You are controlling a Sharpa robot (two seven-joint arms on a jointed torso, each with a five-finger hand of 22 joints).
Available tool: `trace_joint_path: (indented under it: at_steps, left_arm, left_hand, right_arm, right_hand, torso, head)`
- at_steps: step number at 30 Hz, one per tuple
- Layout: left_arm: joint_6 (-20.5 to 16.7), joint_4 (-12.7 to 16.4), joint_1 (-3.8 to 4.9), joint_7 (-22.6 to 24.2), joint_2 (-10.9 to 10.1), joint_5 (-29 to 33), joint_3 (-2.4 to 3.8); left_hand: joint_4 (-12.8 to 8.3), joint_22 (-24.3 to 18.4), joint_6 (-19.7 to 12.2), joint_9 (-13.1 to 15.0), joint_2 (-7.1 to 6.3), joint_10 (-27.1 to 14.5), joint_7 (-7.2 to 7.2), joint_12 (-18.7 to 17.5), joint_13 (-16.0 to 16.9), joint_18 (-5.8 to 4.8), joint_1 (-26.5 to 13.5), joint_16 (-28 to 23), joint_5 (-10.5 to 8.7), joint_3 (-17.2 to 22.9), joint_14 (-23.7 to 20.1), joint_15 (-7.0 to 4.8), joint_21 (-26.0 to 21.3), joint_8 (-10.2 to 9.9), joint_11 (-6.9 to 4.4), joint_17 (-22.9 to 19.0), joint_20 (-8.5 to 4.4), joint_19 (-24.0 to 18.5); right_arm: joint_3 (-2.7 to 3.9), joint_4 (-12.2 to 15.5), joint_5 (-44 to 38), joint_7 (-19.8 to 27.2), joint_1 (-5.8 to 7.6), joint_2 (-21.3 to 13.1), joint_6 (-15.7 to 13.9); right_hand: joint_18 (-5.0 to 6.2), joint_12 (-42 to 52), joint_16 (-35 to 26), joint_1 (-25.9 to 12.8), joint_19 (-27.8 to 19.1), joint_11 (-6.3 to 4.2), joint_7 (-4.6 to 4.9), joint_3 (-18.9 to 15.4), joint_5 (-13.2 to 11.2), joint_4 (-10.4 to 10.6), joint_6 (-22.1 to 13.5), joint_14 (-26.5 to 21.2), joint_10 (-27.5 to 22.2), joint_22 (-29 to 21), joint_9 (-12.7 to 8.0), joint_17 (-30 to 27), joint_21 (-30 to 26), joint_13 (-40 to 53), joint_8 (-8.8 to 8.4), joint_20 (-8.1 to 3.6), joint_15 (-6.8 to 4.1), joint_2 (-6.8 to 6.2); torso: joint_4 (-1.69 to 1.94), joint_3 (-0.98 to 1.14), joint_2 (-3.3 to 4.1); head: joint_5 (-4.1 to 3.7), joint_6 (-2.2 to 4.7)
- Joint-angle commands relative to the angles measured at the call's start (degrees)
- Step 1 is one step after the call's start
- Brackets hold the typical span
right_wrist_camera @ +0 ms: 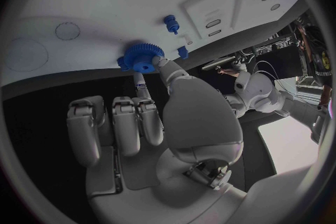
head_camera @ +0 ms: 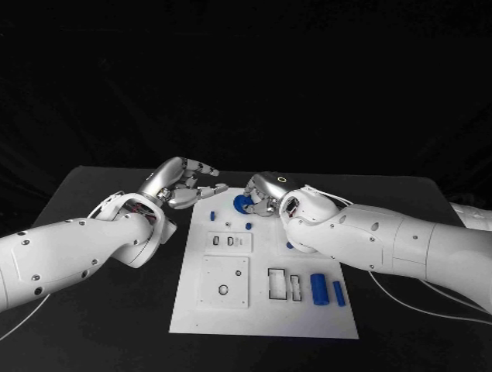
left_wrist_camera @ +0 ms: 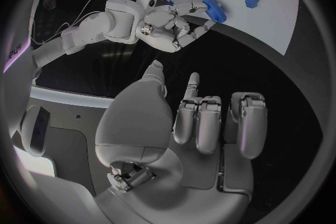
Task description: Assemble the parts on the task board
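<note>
Blue gear [head_camera: 243,204] at the board's far edge, pinched by your right hand [head_camera: 270,194].
Head: left hand [head_camera: 184,184] curled, holding nothing, beside white board [head_camera: 263,310]. Left wrist: gear toothed. Right wrist: fingertips [right_wrist_camera: 140,85] clamp it.

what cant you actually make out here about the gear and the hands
- Head view: the right hand hides part of the blue gear, so its seat on the task board is unclear.
- Right wrist view: fingers hide the gear's underside.
- Left wrist view: the left hand curls over black table, apparently holding nothing.
</note>
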Motion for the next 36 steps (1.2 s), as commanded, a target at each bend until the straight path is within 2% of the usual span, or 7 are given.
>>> trace_joint_path:
  at_steps: [1,13,16,20,24,27,36]
  left_arm:
    - [-0.3,0.2,0.09,0.3,0.0,-0.2,0.06]
    - [-0.3,0.2,0.11,0.2,0.1,-0.2,0.06]
    - [-0.3,0.1,0.11,0.2,0.1,-0.2,0.06]
    - [-0.3,-0.1,0.11,0.3,0.2,-0.2,0.06]
    - [-0.2,-0.4,0.1,0.3,0.3,-0.2,0.05]
    - [-0.2,-0.7,0.1,0.4,0.3,-0.2,0.04]
    - [-0.2,-1.9,0.06,0.4,0.9,-0.2,0.02]
  left_hand:
    - [-0.1,15.1,0.3,-0.1,0.56,6.0,-0.08,0.1,15.1,-0.42,0.2,0.1,-0.33,0.4,5.9,0.25,0.1,-0.2,0.23,15.1,0.39,6.0]
    - [-0.1,15.1,0.3,-0.1,0.59,6.0,-0.09,0.1,15.1,-0.42,0.2,0.1,-0.34,0.4,5.9,0.25,0.1,-0.2,0.23,15.1,0.39,6.0]
    - [-0.1,15.1,0.3,-0.1,0.59,6.0,-0.09,0.1,15.1,-0.42,0.2,0.1,-0.34,0.4,5.9,0.25,0.1,-0.2,0.23,15.1,0.39,6.0]
    - [-0.1,15.1,0.3,-0.1,0.59,6.0,-0.09,0.1,15.1,-0.42,0.2,0.1,-0.34,0.4,5.9,0.25,0.1,-0.2,0.23,15.1,0.39,6.0]
    - [-0.1,15.1,0.3,-0.1,0.59,6.0,-0.09,0.1,15.1,-0.42,0.2,0.1,-0.34,0.4,5.9,0.25,0.1,-0.2,0.23,15.1,0.39,6.0]
    - [-0.1,15.1,0.3,-0.1,0.59,6.0,-0.09,0.1,15.1,-0.42,0.2,0.1,-0.34,0.4,5.9,0.25,0.1,-0.2,0.23,15.1,0.39,6.0]
    - [-0.1,15.1,0.3,-0.1,0.59,6.0,-0.09,0.1,15.1,-0.42,0.2,0.1,-0.34,0.4,5.9,0.25,0.1,-0.2,0.23,15.1,0.39,6.0]
  right_arm:
    - [-0.03,-0.2,-1.0,0.3,-0.09,0.2,1.1]
    - [-0.03,-0.4,-0.8,0.1,-0.28,0.4,2.4]
    - [-0.04,-0.3,-0.7,0.1,-0.33,0.2,1.9]
    - [-0.04,0.4,-0.4,1.1,-0.34,-0.4,-1.7]
    - [-0.02,3.3,1.1,2.7,0.11,-2.4,-6.3]
    - [-0.01,6.8,4.4,3.9,1.38,-5.2,-8.4]
    - [-0.06,14.2,15.9,3.9,4.62,-15.7,-5.6]
  right_hand:
    - [-0.39,0.2,0.2,0.3,6.0,-0.21,0.17,0.3,-0.2,0.1,0.3,6.0,6.1,15.1,0.2,15.1,0.3,15.1,-0.09,-0.05,-0.01,-0.09]
    - [-0.39,0.2,0.2,0.1,6.0,-0.09,0.32,0.4,-0.8,0.1,0.0,6.0,6.1,15.1,0.3,15.1,0.3,15.1,-0.43,0.0,0.06,-0.25]
    - [-0.39,0.2,0.2,-0.5,6.0,0.49,0.97,0.4,-2.1,0.1,-5.0,6.0,6.1,15.1,-0.7,15.1,0.3,15.1,-1.68,0.3,0.45,-0.84]
    - [-0.39,0.2,0.2,-0.7,6.0,0.32,0.65,0.3,-4.0,0.0,-10.5,6.0,6.1,15.1,-1.9,15.1,0.3,15.1,-1.71,0.49,0.52,-1.19]
    - [-0.39,0.2,0.2,-0.9,6.0,0.06,0.32,0.0,-4.9,0.1,-11.3,6.0,6.1,15.1,-2.0,15.1,0.3,15.1,-1.59,0.41,0.37,-1.3]
    - [-0.39,0.2,0.2,-1.7,6.0,-0.15,0.12,-0.4,-5.2,0.7,-10.9,6.0,6.1,15.1,-1.8,15.1,0.3,15.1,-1.22,0.25,0.17,-1.25]
    - [-0.39,0.2,0.2,-3.8,6.0,-0.21,0.11,-1.0,-5.3,2.5,-7.8,6.0,6.1,15.1,-1.2,15.1,0.3,15.1,-0.14,0.05,0.04,-0.33]
  torso:
    - [-0.07,0.0,0.02]
    - [-0.11,0.02,-0.03]
    - [-0.08,0.02,-0.09]
    - [-0.07,0.05,-0.06]
    - [-0.14,0.13,-0.15]
    - [-0.18,0.14,-0.24]
    - [-0.69,0.1,-0.66]
  head:
    - [0.12,-0.08]
    - [0.21,-0.28]
    - [0.11,-0.23]
    - [0.02,0.06]
    - [0.14,0.25]
    - [0.04,0.35]
    - [-1.4,0.29]
